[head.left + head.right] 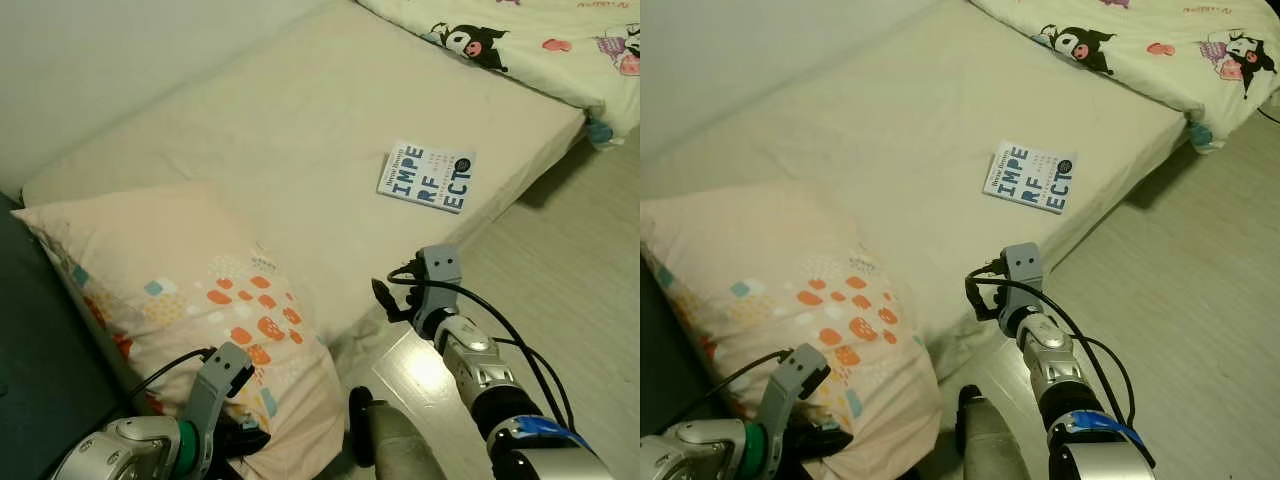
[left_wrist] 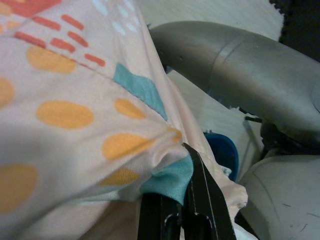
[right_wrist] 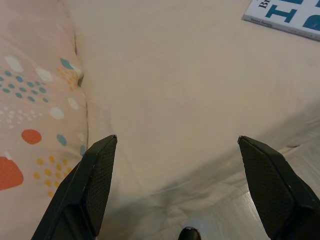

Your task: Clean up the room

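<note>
A peach pillow [image 1: 190,290] with orange and teal spots lies at the near end of the cream mattress [image 1: 300,110]. My left gripper [image 1: 243,438] is at the pillow's lower near corner, and the left wrist view shows it [image 2: 172,202] shut on a fold of the pillow's fabric [image 2: 75,115]. A white and blue book [image 1: 427,176] lies flat near the mattress's right edge. My right gripper [image 3: 182,187] is open and empty, held above the mattress's edge, between the pillow [image 3: 35,100] and the book [image 3: 287,17].
A pale blanket [image 1: 520,30] with cartoon prints covers the far right of the mattress. Light wooden floor [image 1: 570,270] runs along the right. A dark surface [image 1: 30,340] lies left of the pillow. My own grey body [image 1: 395,440] shows at the bottom.
</note>
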{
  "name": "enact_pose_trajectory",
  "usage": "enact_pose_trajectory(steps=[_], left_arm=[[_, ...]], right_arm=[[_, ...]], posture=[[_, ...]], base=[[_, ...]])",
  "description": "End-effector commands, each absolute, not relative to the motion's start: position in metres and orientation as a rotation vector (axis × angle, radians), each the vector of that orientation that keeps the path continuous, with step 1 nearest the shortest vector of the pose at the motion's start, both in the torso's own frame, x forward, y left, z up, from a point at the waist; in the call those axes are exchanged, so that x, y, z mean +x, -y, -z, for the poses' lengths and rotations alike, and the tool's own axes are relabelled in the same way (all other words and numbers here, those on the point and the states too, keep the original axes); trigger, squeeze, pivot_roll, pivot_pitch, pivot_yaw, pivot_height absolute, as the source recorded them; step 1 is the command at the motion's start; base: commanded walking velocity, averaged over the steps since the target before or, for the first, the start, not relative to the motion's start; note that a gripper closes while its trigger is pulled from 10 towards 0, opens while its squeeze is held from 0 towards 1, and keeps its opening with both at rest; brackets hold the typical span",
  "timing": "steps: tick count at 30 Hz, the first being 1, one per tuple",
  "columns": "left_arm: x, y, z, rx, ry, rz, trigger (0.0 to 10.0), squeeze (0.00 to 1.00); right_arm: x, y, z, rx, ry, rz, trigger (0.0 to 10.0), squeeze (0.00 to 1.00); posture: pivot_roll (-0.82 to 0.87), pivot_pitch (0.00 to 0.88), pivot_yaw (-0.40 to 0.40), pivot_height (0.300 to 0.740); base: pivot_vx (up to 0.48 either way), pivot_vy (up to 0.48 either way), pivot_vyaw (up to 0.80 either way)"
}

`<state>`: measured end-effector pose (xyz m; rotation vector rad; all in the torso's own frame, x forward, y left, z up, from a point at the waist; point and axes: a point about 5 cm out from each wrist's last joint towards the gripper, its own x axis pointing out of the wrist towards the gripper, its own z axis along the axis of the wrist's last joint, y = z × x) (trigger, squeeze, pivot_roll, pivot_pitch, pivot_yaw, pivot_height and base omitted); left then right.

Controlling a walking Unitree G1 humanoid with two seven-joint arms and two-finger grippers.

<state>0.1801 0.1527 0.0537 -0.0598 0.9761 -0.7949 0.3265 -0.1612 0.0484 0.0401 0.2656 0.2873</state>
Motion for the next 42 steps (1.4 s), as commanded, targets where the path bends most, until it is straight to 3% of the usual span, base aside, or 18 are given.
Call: enact_pose_trajectory(steps=[1, 2, 4, 5, 6, 9, 13, 17, 18, 20, 28, 29, 30, 31, 32, 37, 42], left_arm=[[0.175, -0.147, -0.043, -0.078, -1.021, 0.797, 0.0, 0.00], [0.183, -0.148, -0.037, -0.047, -1.013, 0.728, 4.2, 0.00], [0.183, -0.148, -0.037, -0.047, -1.013, 0.728, 4.2, 0.00], [0.197, -0.148, -0.032, -0.031, -0.982, 0.636, 10.0, 0.00], [0.213, -0.147, -0.029, -0.029, -0.933, 0.535, 10.0, 0.00], [0.224, -0.146, -0.027, -0.030, -0.900, 0.460, 10.0, 0.00], [0.261, -0.156, -0.033, -0.070, -0.728, 0.171, 10.0, 0.00], [0.267, -0.161, -0.035, -0.093, -0.696, 0.104, 10.0, 0.00], [0.271, -0.167, -0.036, -0.108, -0.673, 0.040, 10.0, 0.00], [0.271, -0.208, -0.033, -0.047, -0.668, -0.191, 10.0, 0.00], [0.252, -0.268, -0.024, 0.013, -0.698, -0.470, 10.0, 0.00], [0.245, -0.281, -0.019, 0.027, -0.710, -0.537, 10.0, 0.68], [0.245, -0.281, -0.019, 0.027, -0.710, -0.537, 10.0, 0.68], [0.233, -0.295, -0.013, 0.030, -0.733, -0.608, 10.0, 1.00], [0.218, -0.308, -0.006, 0.040, -0.755, -0.680, 10.0, 1.00], [0.207, -0.317, -0.001, 0.044, -0.774, -0.731, 10.0, 1.00], [0.171, -0.329, 0.018, 0.066, -0.843, -0.820, 10.0, 1.00]], right_arm=[[0.318, 0.161, -0.037, 0.052, -0.304, -0.287, 10.0, 0.00], [0.317, 0.161, -0.036, 0.050, -0.306, -0.285, 10.0, 0.00], [0.317, 0.161, -0.036, 0.050, -0.306, -0.285, 10.0, 0.00], [0.317, 0.161, -0.035, 0.049, -0.308, -0.285, 10.0, 0.00], [0.317, 0.160, -0.036, 0.048, -0.308, -0.287, 10.0, 0.00], [0.317, 0.160, -0.036, 0.047, -0.308, -0.288, 10.0, 0.00], [0.317, 0.158, -0.036, 0.039, -0.308, -0.296, 10.0, 0.00], [0.317, 0.158, -0.036, 0.038, -0.308, -0.296, 10.0, 0.00], [0.317, 0.158, -0.035, 0.037, -0.308, -0.297, 10.0, 0.00], [0.316, 0.157, -0.034, 0.037, -0.309, -0.300, 10.0, 0.00], [0.314, 0.155, -0.032, 0.037, -0.313, -0.311, 10.0, 0.00], [0.313, 0.154, -0.031, 0.037, -0.315, -0.317, 10.0, 0.00], [0.313, 0.154, -0.031, 0.037, -0.315, -0.317, 10.0, 0.00], [0.312, 0.151, -0.030, 0.038, -0.318, -0.325, 10.0, 0.00], [0.312, 0.149, -0.030, 0.040, -0.320, -0.332, 10.0, 0.00], [0.311, 0.148, -0.029, 0.042, -0.321, -0.336, 10.0, 0.00], [0.311, 0.146, -0.029, 0.041, -0.328, -0.349, 10.0, 0.00]], posture=[[-0.15, 0.184, 0.147, 0.695], [-0.15, 0.184, 0.147, 0.695], [-0.15, 0.184, 0.147, 0.695], [-0.15, 0.187, 0.144, 0.695], [-0.15, 0.188, 0.143, 0.695], [-0.16, 0.188, 0.141, 0.695], [-0.16, 0.185, 0.142, 0.695], [-0.16, 0.185, 0.142, 0.695], [-0.17, 0.183, 0.143, 0.695], [-0.18, 0.181, 0.149, 0.695], [-0.17, 0.179, 0.149, 0.695], [-0.17, 0.180, 0.150, 0.695], [-0.17, 0.180, 0.150, 0.695], [-0.17, 0.180, 0.150, 0.695], [-0.17, 0.181, 0.149, 0.695], [-0.17, 0.181, 0.149, 0.695], [-0.16, 0.178, 0.146, 0.695]], base=[[0.000, 0.000, 0.00], [0.000, 0.000, 0.00], [0.000, 0.000, 0.00], [0.000, 0.000, 0.00], [0.000, 0.000, 0.00], [0.000, 0.000, 0.00], [0.000, 0.000, 0.00], [0.000, 0.000, 0.00], [0.000, 0.000, 0.00], [0.000, 0.000, 0.00], [0.000, 0.000, 0.00], [0.000, 0.000, 0.00], [0.000, 0.000, 0.00], [0.000, 0.000, 0.00], [0.000, 0.000, 0.00], [0.000, 0.000, 0.00], [0.000, 0.000, 0.00]])
